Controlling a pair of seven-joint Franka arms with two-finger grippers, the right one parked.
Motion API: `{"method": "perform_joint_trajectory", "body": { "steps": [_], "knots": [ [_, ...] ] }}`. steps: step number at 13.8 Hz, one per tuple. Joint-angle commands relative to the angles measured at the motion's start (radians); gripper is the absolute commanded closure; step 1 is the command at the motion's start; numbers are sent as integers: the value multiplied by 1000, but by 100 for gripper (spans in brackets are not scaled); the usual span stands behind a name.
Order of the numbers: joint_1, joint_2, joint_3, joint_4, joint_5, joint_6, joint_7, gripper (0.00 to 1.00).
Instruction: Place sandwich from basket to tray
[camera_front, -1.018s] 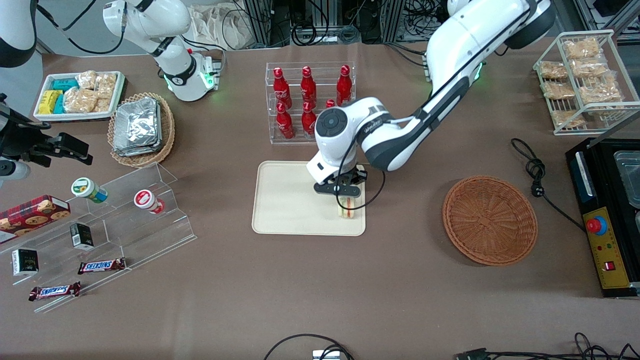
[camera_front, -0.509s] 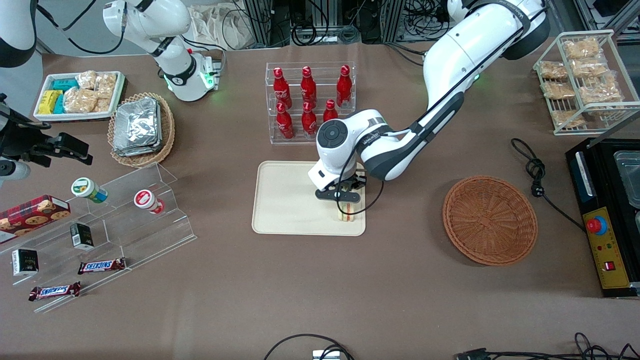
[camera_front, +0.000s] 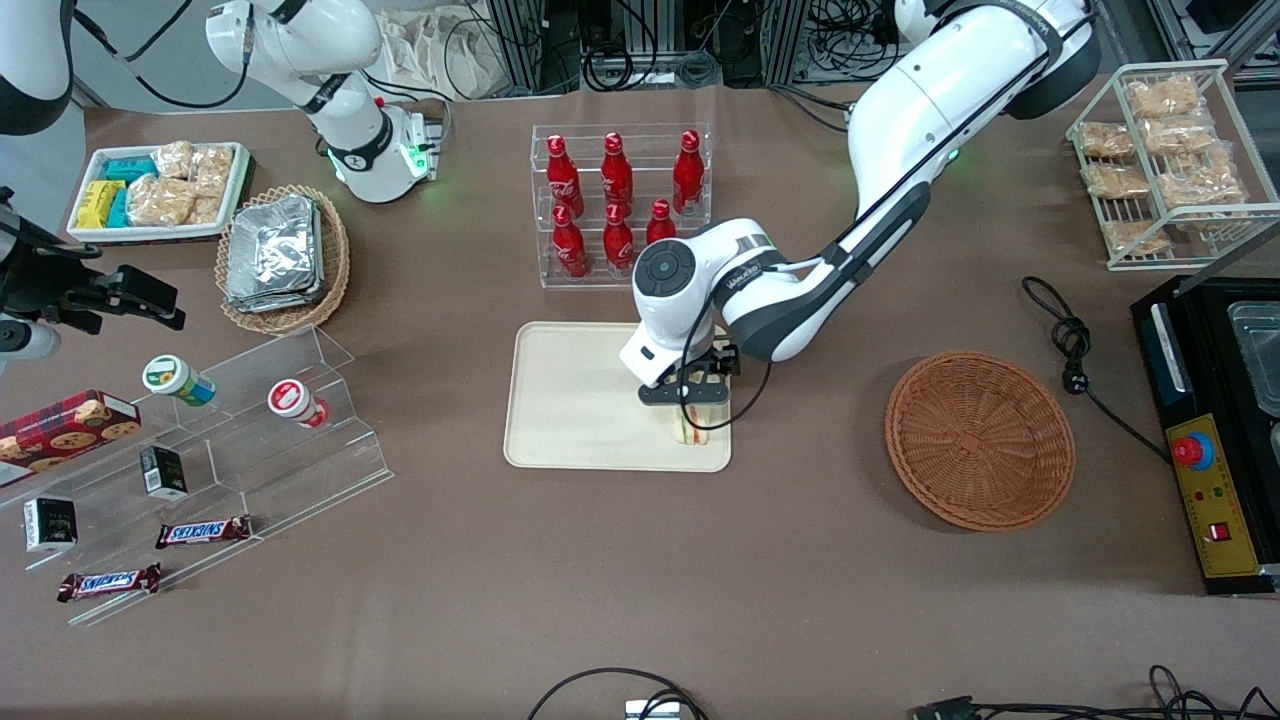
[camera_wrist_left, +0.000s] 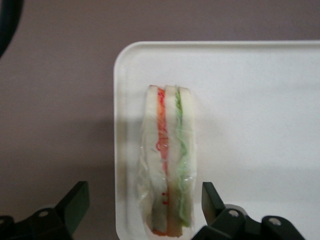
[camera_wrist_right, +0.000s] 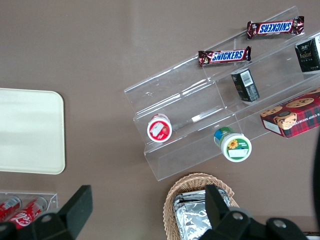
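While release ran: step: let-go phase, judged.
tray (camera_front: 570, 400): carried sandwich (camera_front: 692, 424) at its edge nearest basket (camera_front: 980, 440).
gripper (camera_wrist_left: 142, 210): above sandwich, jaws spread wide, gripping nothing.
next: lift straight, avoid wrap.

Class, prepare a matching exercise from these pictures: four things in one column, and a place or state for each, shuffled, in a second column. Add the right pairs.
Things:
1. sandwich
2. basket
3. tool
4. red bottles

Places or states:
A. in a clear rack, farther from the front camera than the tray
B. open, above the sandwich
C. on its edge on the tray, near the rim
D. nothing in it, toward the working arm's end of the table

Pairs: 1-C, 2-D, 3-B, 4-A
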Motion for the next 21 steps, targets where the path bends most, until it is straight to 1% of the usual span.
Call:
{"method": "perform_joint_trajectory", "body": {
  "steps": [1, 3, 4, 6, 8, 10, 13, 14, 15, 16, 18, 19, 20, 21],
  "knots": [
    [28, -105, -8, -11, -16, -74, -39, 0],
    [92, -160, -25, -8, -77, -80, 16, 0],
    [127, -197, -29, -8, -130, -98, 70, 0],
    [205, -273, -29, -10, -227, -156, 206, 0],
    [310, -342, -29, -13, -305, -218, 356, 0],
    [408, -401, -29, -14, -339, -246, 456, 0],
    [520, -482, -25, -14, -385, -289, 622, 0],
    [532, -504, -5, -13, -425, -299, 686, 0],
    [519, -528, 60, -14, -456, -301, 746, 0],
    [478, -557, 137, -20, -483, -304, 803, 0],
    [367, -626, 324, -60, -531, -301, 884, 0],
    [321, -668, 389, -84, -539, -302, 923, 0],
    [301, -700, 424, -111, -537, -299, 940, 0],
    [298, -714, 434, -111, -539, -305, 945, 0]
  ]
}}
